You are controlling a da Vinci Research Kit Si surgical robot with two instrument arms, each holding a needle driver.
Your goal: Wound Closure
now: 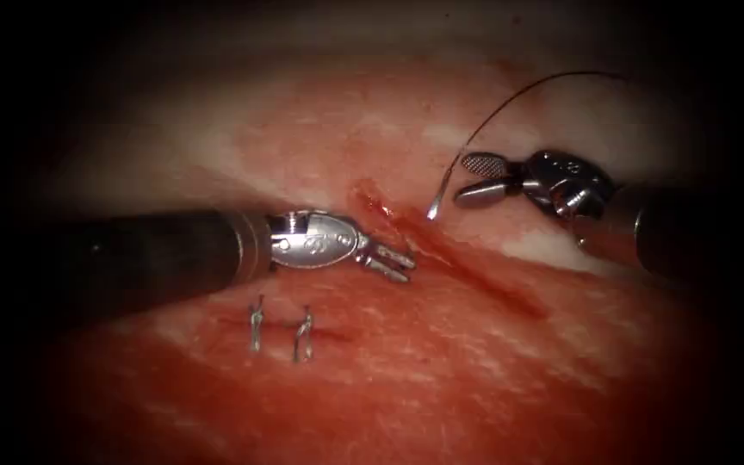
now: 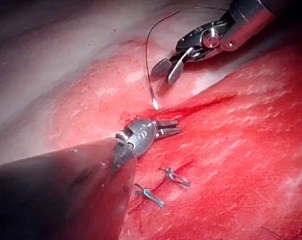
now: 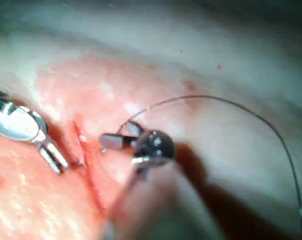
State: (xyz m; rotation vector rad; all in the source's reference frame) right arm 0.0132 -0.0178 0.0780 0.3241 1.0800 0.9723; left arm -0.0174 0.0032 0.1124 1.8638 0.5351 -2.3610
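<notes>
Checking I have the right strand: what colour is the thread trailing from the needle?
Dark, near black, a thin arc of thread above the right tool; clearest in the endoscope view.

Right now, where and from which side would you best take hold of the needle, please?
I can't tell from these views where best to take the needle, or from which side. It stands nearly upright, tail end up just right of the cut (lower end in the tissue; whether the tip is out again, unclear), free beside the right pincer, open and empty. The left pincer, also open and empty, sits left of the cut.
</notes>
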